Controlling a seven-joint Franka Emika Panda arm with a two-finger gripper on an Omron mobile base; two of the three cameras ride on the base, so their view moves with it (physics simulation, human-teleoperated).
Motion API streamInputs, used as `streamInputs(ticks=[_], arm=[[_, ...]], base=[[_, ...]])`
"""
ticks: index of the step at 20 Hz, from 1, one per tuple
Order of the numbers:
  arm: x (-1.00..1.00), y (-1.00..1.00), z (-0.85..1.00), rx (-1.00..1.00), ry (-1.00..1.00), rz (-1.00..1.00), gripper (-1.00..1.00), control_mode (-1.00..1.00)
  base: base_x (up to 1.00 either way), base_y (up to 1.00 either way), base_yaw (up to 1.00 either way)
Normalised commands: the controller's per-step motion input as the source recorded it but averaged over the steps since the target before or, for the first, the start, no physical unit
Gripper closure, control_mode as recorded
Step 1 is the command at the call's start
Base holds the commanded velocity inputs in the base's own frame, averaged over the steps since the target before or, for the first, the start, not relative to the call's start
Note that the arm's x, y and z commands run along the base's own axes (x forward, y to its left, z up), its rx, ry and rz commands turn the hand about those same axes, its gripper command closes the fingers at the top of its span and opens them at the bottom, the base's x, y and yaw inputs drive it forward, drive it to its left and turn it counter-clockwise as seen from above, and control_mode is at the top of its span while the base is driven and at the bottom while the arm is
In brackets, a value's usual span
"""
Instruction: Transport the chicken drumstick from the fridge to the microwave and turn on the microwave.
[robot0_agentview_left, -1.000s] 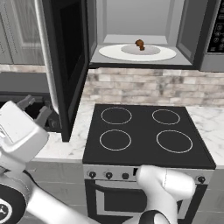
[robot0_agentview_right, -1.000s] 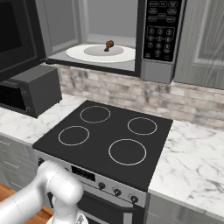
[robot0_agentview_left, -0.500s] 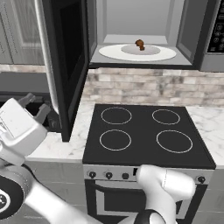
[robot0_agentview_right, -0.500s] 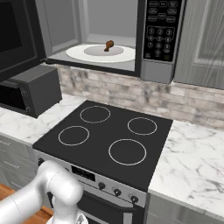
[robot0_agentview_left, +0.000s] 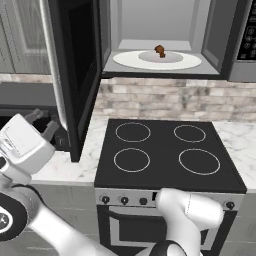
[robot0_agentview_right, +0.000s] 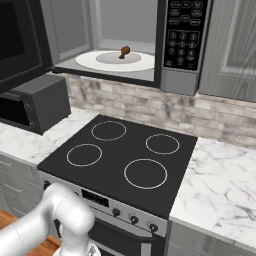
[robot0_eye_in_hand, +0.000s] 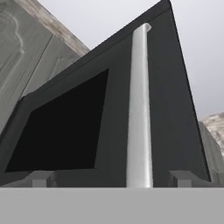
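Note:
The chicken drumstick (robot0_agentview_left: 160, 50) (robot0_agentview_right: 124, 51) lies on the white turntable (robot0_agentview_left: 125, 60) (robot0_agentview_right: 92, 61) inside the open microwave (robot0_agentview_left: 215, 45) (robot0_agentview_right: 182, 35). Its door (robot0_agentview_left: 75, 75) (robot0_agentview_right: 20, 40) is swung out to the left. My gripper (robot0_agentview_left: 44, 122) (robot0_eye_in_hand: 113, 179) is open, low at the left, just outside that door. In the hand view the door's long pale handle (robot0_eye_in_hand: 139, 109) runs up between my spread fingertips (robot0_eye_in_hand: 41, 178), with the black window (robot0_eye_in_hand: 61, 127) beside it. Nothing is held. The fridge is out of view.
A black four-ring stove (robot0_agentview_left: 165, 152) (robot0_agentview_right: 125, 155) sits below the microwave, with marble counter (robot0_agentview_right: 220, 185) to its right. A black countertop box oven (robot0_agentview_right: 35, 102) stands at the left, under the open door. Grey wall cupboards (robot0_agentview_right: 232, 45) flank the microwave.
The hand has shifted slightly to the right beside the microwave door. The jaws have stayed open and the drumstick has not moved.

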Motion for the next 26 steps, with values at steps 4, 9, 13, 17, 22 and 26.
streamInputs(ticks=[4, 9, 13, 17, 22, 26], arm=[[0.25, 0.0, -0.13, 0.0, 0.0, 0.0, -1.0, -1.0], [0.24, 0.0, -0.01, 0.0, 0.0, 0.0, -1.0, -1.0], [0.05, -0.01, 0.0, 0.0, 0.0, 0.0, -1.0, -1.0], [-0.11, -0.23, 0.0, 0.0, 0.0, 0.0, -1.0, -1.0], [-0.19, -0.37, 0.03, 0.01, 0.0, 0.0, -1.0, -1.0], [-0.2, -0.49, 0.0, 0.0, -0.01, 0.0, -1.0, -1.0]], base=[[0.0, 0.0, 0.0], [0.0, 0.0, 0.0], [0.0, 0.0, 0.0], [0.0, 0.0, 0.0], [0.0, 0.0, 0.0], [0.0, 0.0, 0.0]])
